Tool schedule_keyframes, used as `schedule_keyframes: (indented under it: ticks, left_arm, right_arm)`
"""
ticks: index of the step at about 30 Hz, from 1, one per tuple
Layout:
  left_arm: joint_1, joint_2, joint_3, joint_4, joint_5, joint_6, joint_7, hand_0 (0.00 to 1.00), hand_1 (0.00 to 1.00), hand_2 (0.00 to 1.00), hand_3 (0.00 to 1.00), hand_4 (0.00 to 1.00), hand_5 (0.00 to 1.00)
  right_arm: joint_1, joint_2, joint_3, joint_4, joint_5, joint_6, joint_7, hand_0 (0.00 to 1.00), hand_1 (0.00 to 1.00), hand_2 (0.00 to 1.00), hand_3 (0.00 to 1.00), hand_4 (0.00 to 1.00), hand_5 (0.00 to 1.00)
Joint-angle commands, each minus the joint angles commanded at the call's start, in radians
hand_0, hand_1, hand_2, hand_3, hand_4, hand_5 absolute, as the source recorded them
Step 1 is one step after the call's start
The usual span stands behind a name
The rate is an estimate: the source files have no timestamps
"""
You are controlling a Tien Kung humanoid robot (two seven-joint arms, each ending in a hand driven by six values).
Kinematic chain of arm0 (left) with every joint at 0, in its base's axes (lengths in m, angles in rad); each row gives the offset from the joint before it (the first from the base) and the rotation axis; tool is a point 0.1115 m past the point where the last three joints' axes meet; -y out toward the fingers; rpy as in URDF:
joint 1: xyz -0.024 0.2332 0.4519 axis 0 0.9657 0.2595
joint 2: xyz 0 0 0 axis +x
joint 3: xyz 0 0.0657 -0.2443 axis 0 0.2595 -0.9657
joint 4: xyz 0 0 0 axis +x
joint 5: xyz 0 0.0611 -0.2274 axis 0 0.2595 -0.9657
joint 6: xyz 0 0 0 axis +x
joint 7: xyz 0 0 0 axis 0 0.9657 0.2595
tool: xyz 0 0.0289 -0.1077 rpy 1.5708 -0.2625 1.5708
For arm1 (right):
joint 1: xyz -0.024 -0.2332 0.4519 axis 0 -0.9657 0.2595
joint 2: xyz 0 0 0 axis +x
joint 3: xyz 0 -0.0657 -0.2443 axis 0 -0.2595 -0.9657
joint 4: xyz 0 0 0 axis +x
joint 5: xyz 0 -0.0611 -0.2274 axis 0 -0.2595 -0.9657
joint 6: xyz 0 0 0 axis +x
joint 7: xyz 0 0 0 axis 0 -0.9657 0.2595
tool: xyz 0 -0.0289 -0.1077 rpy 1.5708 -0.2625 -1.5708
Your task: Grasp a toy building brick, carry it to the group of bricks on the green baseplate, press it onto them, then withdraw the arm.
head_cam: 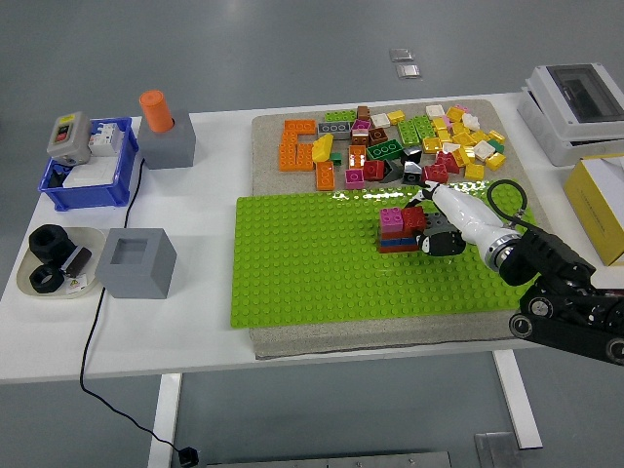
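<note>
A small stack of bricks (pixel 395 234) stands on the green baseplate (pixel 302 263), right of its middle, with a pink brick (pixel 392 217) and a red brick (pixel 414 218) on top. My right hand (pixel 429 222) reaches in from the lower right. Its fingers (pixel 436 240) curl around the red brick, which sits on the stack beside the pink one. My left arm is out of view.
A pile of loose bricks (pixel 400 141) lies on the mat behind the baseplate. On the left stand a grey block with an orange peg (pixel 164 132), a blue bin (pixel 86 175), a hollow grey cube (pixel 135 261) and a dish of black parts (pixel 54 261). Boxes (pixel 585 117) stand at the right edge.
</note>
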Motion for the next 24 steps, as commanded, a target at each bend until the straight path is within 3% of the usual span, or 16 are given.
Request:
schedule_keyframes:
  ticks: [1, 24]
  left_arm:
    - [0.000, 0.000, 0.000, 0.000, 0.000, 0.000, 0.000, 0.816, 0.794, 0.760, 0.780, 0.868, 0.584]
    - [-0.003, 0.001, -0.001, 0.000, 0.003, 0.000, -0.002, 0.815, 0.794, 0.755, 0.775, 0.865, 0.582]
  right_arm:
    - [0.000, 0.000, 0.000, 0.000, 0.001, 0.000, 0.000, 0.941, 0.998, 0.998, 0.684, 0.605, 0.096]
    - [0.003, 0.001, -0.005, 0.000, 0.007, 0.002, 0.003, 0.942, 0.998, 0.998, 0.689, 0.622, 0.100]
